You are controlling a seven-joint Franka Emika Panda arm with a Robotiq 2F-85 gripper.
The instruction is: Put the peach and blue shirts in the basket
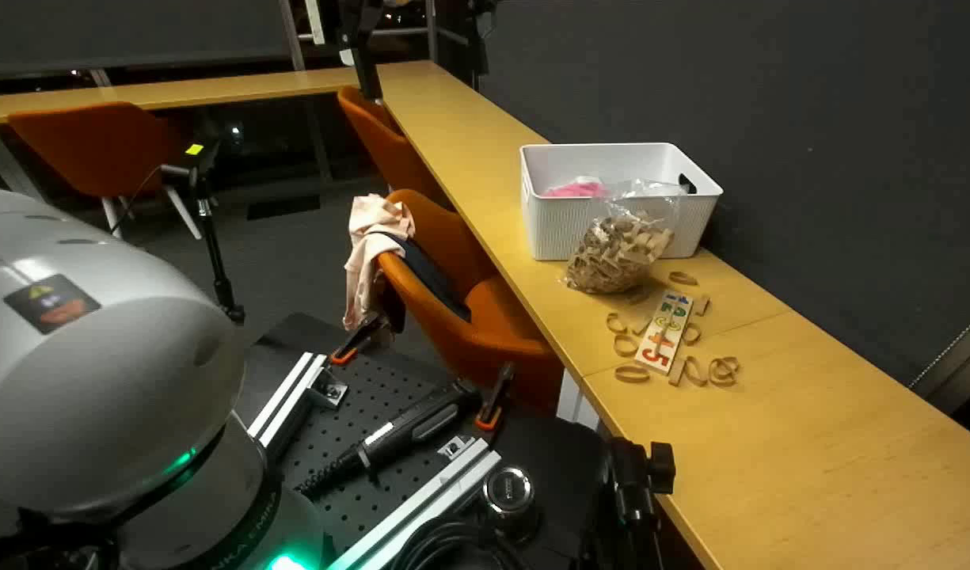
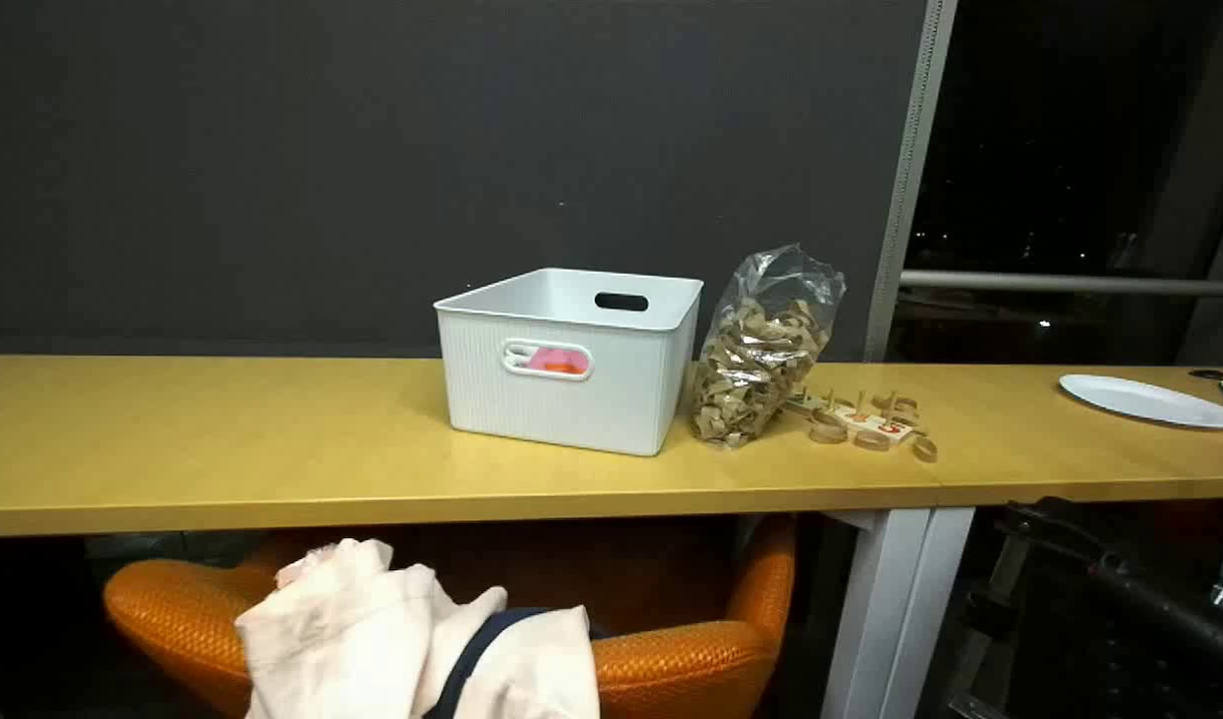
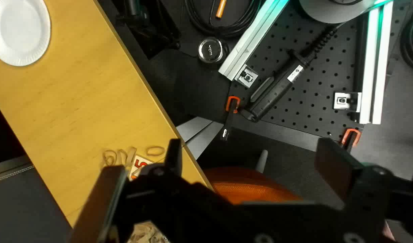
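1. Pickup looks to be the step in hand: in the wrist view the fingers (image 3: 336,168) stand wide apart with no cloth between them.
2. The peach shirt (image 2: 336,639) drapes over the back of an orange chair (image 2: 686,664), off the bench (image 2: 202,439), beside its chair-side edge. Dark cloth between its folds and down the inside of the chair I take for the blue shirt (image 1: 431,277); which lies uppermost I cannot tell.
3. The basket (image 2: 561,414) stands on the bench toward the edge along the dark panel (image 1: 770,87), well apart from the far corner, with something pink (image 1: 577,188) inside.
4. The next move calls for bringing the fingers over the chair back, pinching one peach fold, then lifting high enough to pass the chair-side edge and the basket's rim. Both shirts could come up together, or a trailing end could catch the clear bag (image 2: 761,369) beside the basket.
5. Writing: the number board (image 1: 663,331), between the bench's two long edges, shows a red "5" and what looks like a "4". Lettering on the arm base (image 1: 199,507) reads "NKA EMI", partly hidden, presumably Franka Emika. Print on the silver-topped button (image 1: 509,489) and black handset (image 1: 413,427) is too small to read.
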